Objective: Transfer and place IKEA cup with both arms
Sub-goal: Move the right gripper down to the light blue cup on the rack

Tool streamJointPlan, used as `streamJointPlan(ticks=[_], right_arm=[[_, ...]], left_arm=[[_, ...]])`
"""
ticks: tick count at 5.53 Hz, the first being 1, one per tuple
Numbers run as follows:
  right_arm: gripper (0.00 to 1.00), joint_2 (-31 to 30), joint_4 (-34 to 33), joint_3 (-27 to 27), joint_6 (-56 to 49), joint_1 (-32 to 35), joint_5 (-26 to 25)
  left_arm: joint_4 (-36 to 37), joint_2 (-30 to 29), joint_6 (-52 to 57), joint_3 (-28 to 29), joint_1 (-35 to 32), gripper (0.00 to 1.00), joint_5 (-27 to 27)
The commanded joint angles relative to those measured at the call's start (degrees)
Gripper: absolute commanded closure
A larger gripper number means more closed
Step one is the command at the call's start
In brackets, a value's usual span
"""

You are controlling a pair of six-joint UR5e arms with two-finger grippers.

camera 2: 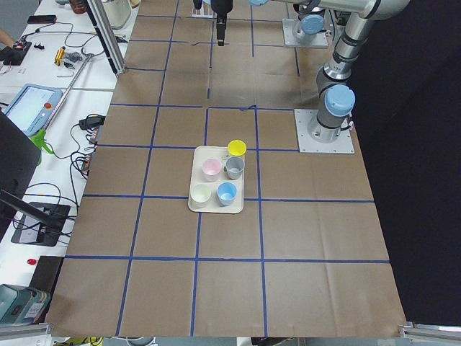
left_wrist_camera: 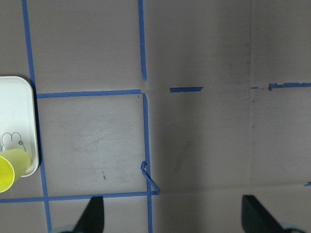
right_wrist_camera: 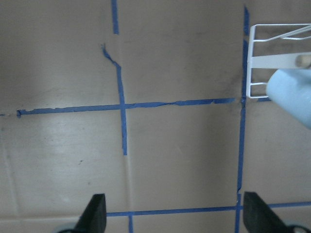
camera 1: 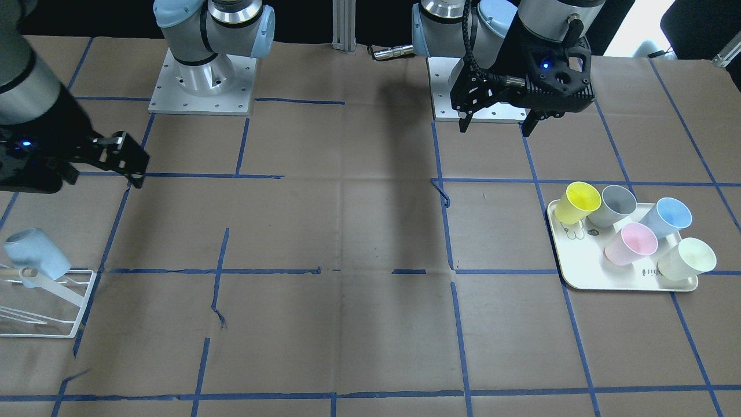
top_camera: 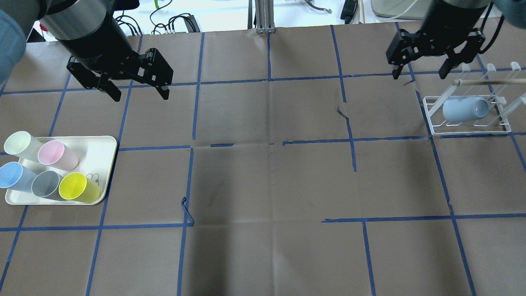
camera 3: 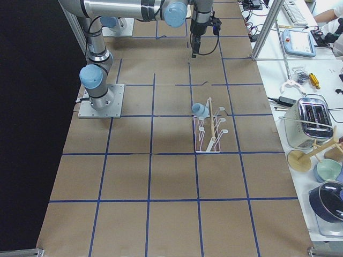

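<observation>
A pale sky-blue cup (top_camera: 464,110) lies on its side on a white wire rack (top_camera: 431,123) at the right of the overhead view. It also shows in the front view (camera 1: 35,255) and at the right wrist view's edge (right_wrist_camera: 294,92). A bluer twin cup (top_camera: 11,177) stands on the cream tray (top_camera: 100,148). My right gripper (top_camera: 421,74) hangs open and empty just left of the rack, apart from the cup. My left gripper (top_camera: 137,92) hangs open and empty beyond the tray. Both wrist views show spread fingertips (left_wrist_camera: 95,213) (right_wrist_camera: 95,213) with nothing between.
The tray also holds pale green (top_camera: 18,144), pink (top_camera: 53,154), grey (top_camera: 45,184) and yellow (top_camera: 76,188) cups. Brown paper with a blue tape grid covers the table (top_camera: 267,185). The arm bases (camera 1: 202,87) stand at the robot's edge.
</observation>
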Motion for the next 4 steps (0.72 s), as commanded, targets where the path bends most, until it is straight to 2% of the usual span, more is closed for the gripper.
streamJointPlan(ticks=[1, 2, 3, 4], right_arm=[[0.00, 1.48, -3.64, 0.12, -20.36, -13.03, -0.26], [0.00, 2.27, -4.10, 0.12, -27.18, -17.54, -0.17], [0.00, 3.84, -6.72, 0.56, -31.68, -19.06, 0.35], [0.00, 3.94, -11.88, 4.74, -31.56, -19.07, 0.71]], left_arm=[[0.00, 0.02, 0.00, -0.01, 0.00, 0.01, 0.00], [0.00, 0.02, 0.00, -0.01, 0.00, 0.01, 0.00], [0.00, 0.02, 0.00, -0.01, 0.00, 0.01, 0.00], [0.00, 0.02, 0.00, -0.01, 0.00, 0.01, 0.00]])
